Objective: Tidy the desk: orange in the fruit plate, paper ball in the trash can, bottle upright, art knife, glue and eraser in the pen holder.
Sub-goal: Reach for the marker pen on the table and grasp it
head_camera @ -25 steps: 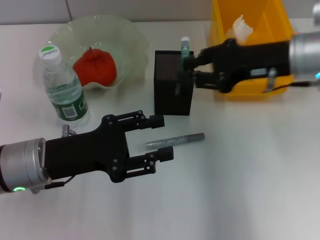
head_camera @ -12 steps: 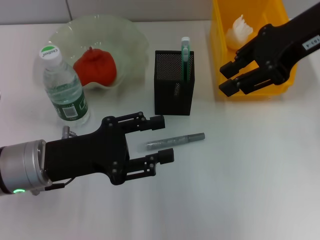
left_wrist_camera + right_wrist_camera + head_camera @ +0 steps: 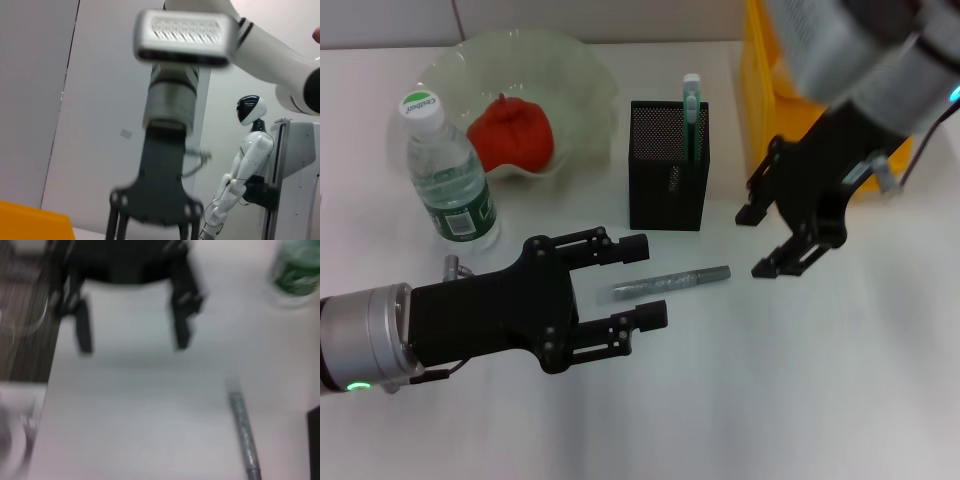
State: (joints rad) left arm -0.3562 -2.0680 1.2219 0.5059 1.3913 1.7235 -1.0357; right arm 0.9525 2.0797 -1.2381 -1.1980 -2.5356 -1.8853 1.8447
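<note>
1. Now the right gripper (image 3: 775,240) hangs with its jaws apart and nothing between them, just off one end of the art knife (image 3: 671,282), which lies flat on the desk (image 3: 800,390)
2. From that gripper the knife stretches away toward the robot's left; its long axis runs nearly across the desk, the near end slightly farther from the robot than the other end
3. The left gripper (image 3: 638,279) sits over the knife's other end, fingers spread and empty, one on either side of it, so both arms are close; the right one looks more ready to descend, in my judgement
4. The pen holder (image 3: 666,180) stands just beyond the knife, with a green glue stick (image 3: 692,115) already upright inside
5. A grasp would likely call for the jaws to close across the knife's thin width, not along its length
6. Orange (image 3: 510,132) sits in the fruit plate (image 3: 570,70), bottle (image 3: 447,180) upright beside it
</note>
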